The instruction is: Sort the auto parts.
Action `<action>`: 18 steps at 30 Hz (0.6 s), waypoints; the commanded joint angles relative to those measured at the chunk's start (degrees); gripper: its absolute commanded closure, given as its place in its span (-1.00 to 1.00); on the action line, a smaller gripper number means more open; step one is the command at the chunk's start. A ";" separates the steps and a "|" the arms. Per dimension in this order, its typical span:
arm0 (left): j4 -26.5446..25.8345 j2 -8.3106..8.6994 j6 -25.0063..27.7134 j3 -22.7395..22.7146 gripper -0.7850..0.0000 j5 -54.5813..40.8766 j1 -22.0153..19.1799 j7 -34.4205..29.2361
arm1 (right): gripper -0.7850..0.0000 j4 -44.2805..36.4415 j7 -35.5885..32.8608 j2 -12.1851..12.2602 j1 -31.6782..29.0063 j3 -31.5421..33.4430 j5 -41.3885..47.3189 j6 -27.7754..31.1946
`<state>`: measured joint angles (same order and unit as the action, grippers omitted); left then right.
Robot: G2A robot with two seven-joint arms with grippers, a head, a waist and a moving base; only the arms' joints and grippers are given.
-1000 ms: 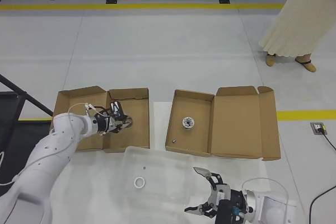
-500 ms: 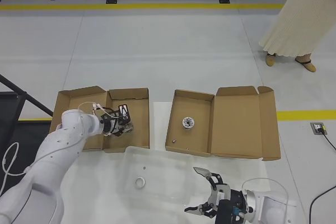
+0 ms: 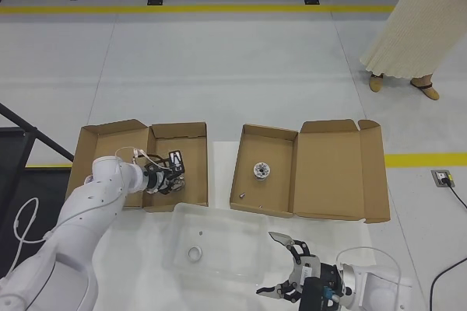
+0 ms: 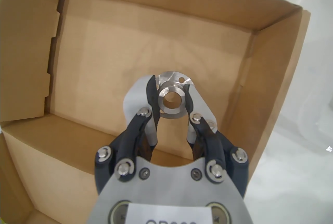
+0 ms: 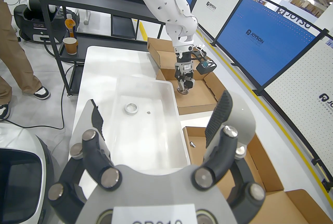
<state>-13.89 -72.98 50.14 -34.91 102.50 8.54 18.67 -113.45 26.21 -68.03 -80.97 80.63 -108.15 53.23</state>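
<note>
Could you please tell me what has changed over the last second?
The left gripper, shut on the flanged metal part, moved lower in the cardboard box. The open right gripper and the ring stayed put.

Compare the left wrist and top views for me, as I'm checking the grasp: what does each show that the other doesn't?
Left wrist view adds the grasp itself: the left gripper shut on a metal flanged part, bore visible. Top view adds the right box with a round part, the white tray holding a ring, and the open right gripper. Both share the left gripper inside the left box.
</note>
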 commanded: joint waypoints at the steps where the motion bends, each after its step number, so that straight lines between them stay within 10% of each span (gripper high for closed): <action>1: 0.26 -0.17 0.38 0.15 1.00 0.24 0.04 -0.07 | -1.00 0.00 0.00 0.00 0.00 0.00 0.00 0.00; 5: 0.53 -0.38 0.47 0.32 1.00 0.60 0.02 0.07 | -1.00 0.00 0.00 0.00 0.00 0.00 0.00 0.00; 9: 0.87 -0.54 0.57 0.42 0.29 0.88 -0.06 0.24 | -1.00 0.00 0.00 0.00 0.00 0.00 0.00 0.00; 18: 1.54 -0.62 0.39 0.22 0.11 0.73 -0.13 0.65 | -1.00 0.00 0.00 0.00 0.00 0.00 0.00 0.00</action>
<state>-12.42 -73.63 50.55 -34.65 103.25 8.44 19.23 -113.45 26.21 -68.03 -80.97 80.63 -108.15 53.23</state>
